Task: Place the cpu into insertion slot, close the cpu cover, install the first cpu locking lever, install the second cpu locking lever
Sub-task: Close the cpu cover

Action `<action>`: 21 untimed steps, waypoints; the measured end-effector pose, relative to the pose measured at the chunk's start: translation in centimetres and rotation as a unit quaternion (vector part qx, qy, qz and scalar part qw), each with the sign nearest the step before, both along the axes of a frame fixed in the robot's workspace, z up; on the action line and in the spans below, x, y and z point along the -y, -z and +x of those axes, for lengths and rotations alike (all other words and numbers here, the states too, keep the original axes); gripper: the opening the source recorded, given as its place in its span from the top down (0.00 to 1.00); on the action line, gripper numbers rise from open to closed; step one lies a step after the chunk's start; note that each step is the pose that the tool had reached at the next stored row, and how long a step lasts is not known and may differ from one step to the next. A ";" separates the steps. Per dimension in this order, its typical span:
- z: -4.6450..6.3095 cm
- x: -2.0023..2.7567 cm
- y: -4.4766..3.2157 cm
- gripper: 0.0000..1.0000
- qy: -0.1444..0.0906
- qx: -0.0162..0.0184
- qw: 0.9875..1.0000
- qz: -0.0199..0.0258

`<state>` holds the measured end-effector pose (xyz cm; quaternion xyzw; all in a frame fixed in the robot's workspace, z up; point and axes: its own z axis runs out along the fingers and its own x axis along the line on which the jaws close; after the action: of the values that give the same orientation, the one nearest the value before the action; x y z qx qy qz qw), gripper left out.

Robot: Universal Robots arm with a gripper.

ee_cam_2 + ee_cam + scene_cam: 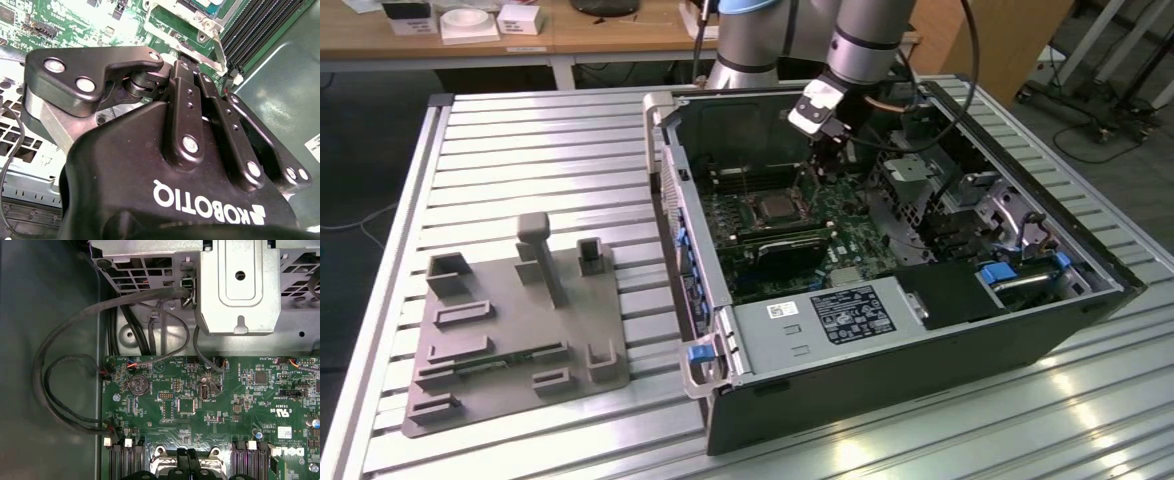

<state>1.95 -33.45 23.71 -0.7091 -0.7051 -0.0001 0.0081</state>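
From my station I saw the end effector (833, 160) reaching down into the open computer case (894, 385) on the slatted bench (534, 160), its tips right at the edge of the insertion slot (750, 206). In the first wrist view the fingers (182, 464) were drawn together with barely a seam between them, and I couldn't make out anything pinched there. The cpu (778, 207) lay seated in the slot, flat on the green circuit board (225, 405), its dull metal top facing out of the case's open side. Being square, it had no long axis to speak of, and its edges sat parallel with the socket's. The cpu cover (172, 21) looked to be still open, so I judged the work had reached closing it. A thin silver locking lever (218, 50) ran beside the memory slots (260, 25), its long axis pointing from the socket corner toward the fingertips. To do this well I'd have pressed near the cover's free end, kept clear of the memory slots, and watched that the cover didn't lift again
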 end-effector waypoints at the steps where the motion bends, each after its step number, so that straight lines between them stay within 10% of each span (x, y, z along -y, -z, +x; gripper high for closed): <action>1: 0.0 0.00 0.00 0.90 0.000 0.000 1.000 0.000; 21: -0.8 0.00 0.00 0.90 0.000 0.000 1.000 0.000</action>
<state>1.11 -33.45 23.71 -0.7090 -0.7051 -0.0001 0.0081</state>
